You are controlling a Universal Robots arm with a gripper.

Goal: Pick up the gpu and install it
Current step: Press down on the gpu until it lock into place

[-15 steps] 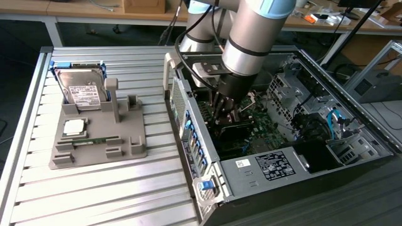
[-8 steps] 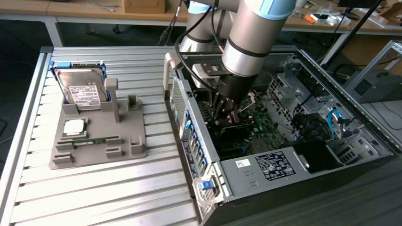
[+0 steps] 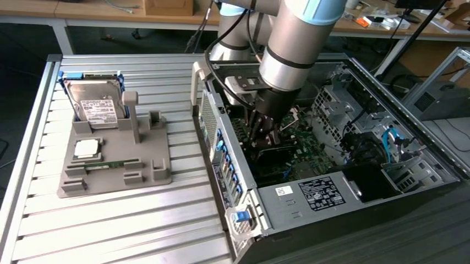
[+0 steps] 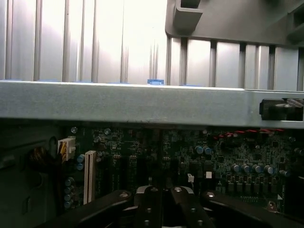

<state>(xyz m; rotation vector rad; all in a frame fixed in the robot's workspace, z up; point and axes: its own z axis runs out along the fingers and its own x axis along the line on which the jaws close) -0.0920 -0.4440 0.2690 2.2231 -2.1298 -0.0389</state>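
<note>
Holding my tool (image 3: 262, 133) shut inside the open computer case (image 3: 294, 214), low over the motherboard (image 4: 199, 156); gpu not discernible between the jaws.

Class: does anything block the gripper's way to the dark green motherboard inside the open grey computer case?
Nothing visible does. The shut gripper hangs inside the grey case, close above the dark green motherboard.

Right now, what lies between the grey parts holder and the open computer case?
Nothing; the exterior view shows bare slatted table between holder and case.
</note>
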